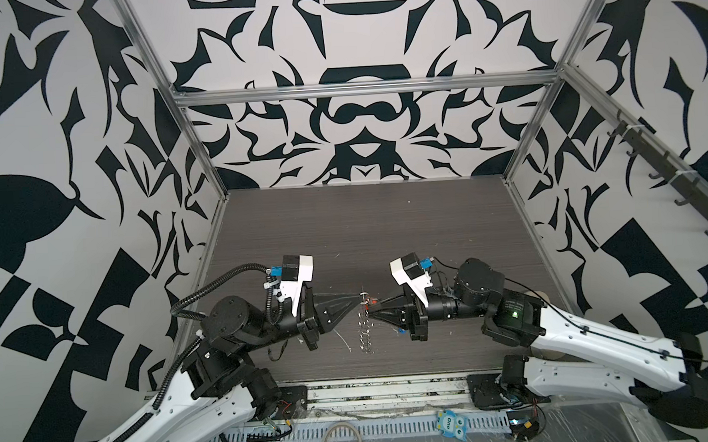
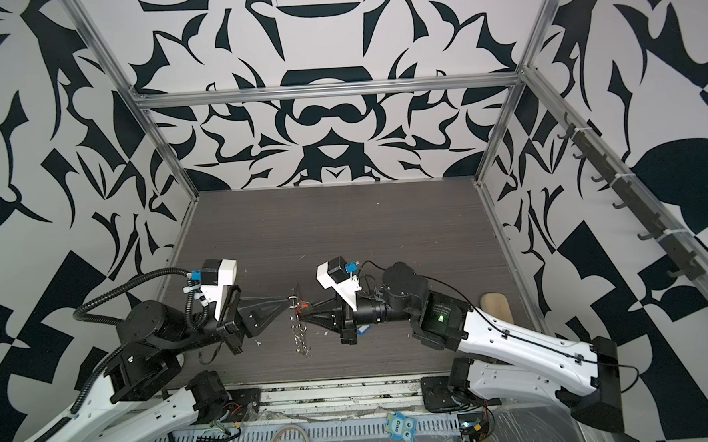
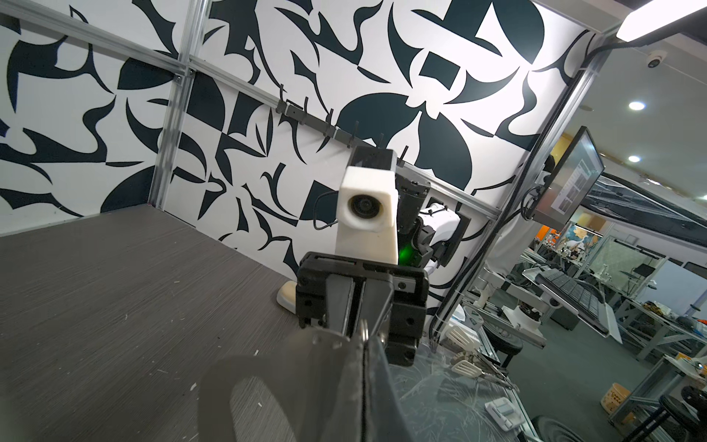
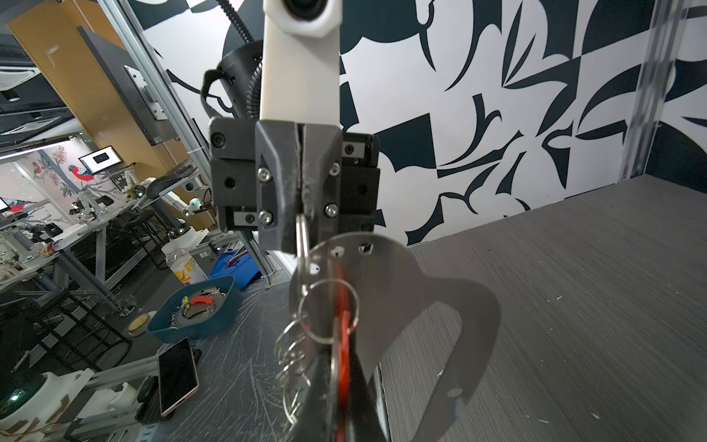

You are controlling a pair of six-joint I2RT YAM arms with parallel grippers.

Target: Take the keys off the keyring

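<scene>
Nearest the right wrist lens, the red-tagged key (image 4: 343,363) is blurred, pinched in the narrow right end effector (image 1: 370,311). Only that view shows the keyring (image 4: 401,291) plainly, its grey plate clamped at the rim by the closed left end effector (image 4: 302,237). In both top views the plate nearly vanishes edge-on above the worktop (image 1: 344,231), with the end effectors at its 9 and 3 o'clock. At its 4 o'clock a blue tag (image 1: 400,331) peeks out, mostly hidden.
</scene>
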